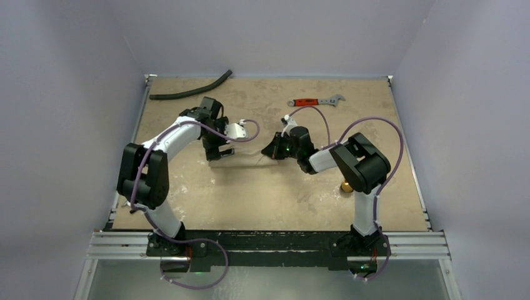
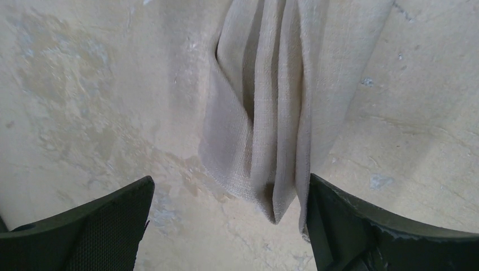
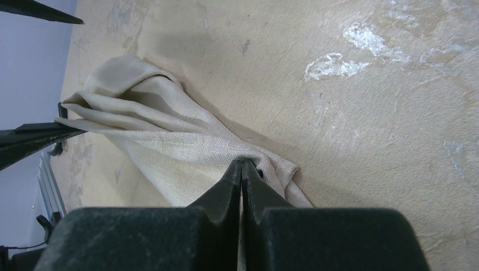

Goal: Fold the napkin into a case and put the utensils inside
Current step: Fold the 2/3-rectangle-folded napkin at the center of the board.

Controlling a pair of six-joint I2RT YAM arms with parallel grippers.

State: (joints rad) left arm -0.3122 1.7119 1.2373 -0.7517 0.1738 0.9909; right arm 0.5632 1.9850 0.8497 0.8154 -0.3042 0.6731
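The bunched napkin (image 1: pixel 247 161) lies on the surface (image 1: pixel 262 194) between the 2 arms. The right fingers (image 3: pixel 226 192) are clamped on 1 end, while the left fingers (image 2: pixel 113 220) stand apart, straddling the other.

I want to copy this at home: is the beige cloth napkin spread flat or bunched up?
Bunched up: the beige cloth napkin is gathered in long pleats, pinched by the right gripper.
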